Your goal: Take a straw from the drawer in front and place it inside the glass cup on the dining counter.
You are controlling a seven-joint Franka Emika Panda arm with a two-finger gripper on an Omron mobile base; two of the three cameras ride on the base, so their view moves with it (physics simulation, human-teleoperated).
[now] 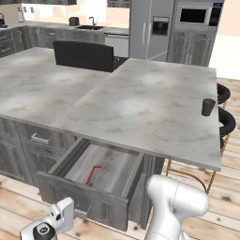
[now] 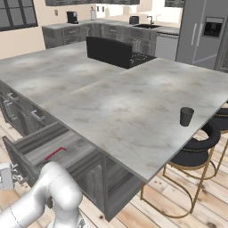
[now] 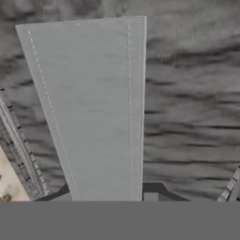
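Straw [image 1: 93, 174]: one, thin and red with a short bent end, lying flat on the grey wood-grain bottom of the open drawer [image 1: 123, 179], apart from its walls.
Drawer edges: pulled out from under the overhang of the tabletop [image 1: 145, 108]; the top is open, with free room above the straw; the silver bar handle [image 1: 80, 211] sits on the dark front.
Claw [image 1: 60, 216]: low at the drawer front, beside the handle; the hand view shows a pale grey bar against dark wood grain close up; cannot tell whether the jaws are wide, narrow or gripping.
Glass cup [image 1: 208, 107]: one, dark, upright near the far right edge of the tabletop, with bare marble all around it.
Count: one straw, one cup, one open drawer, two black stools [image 2: 200, 149] with gold legs.
Surroundings: narrower closed drawers [image 1: 40, 138] left of the open one; a black stove back [image 1: 84, 56] panel at the far side of the tabletop; fridge [image 1: 150, 29] and sink [image 1: 90, 27] on the far wall.
Obstructions: the stools stand just below the cup's edge.
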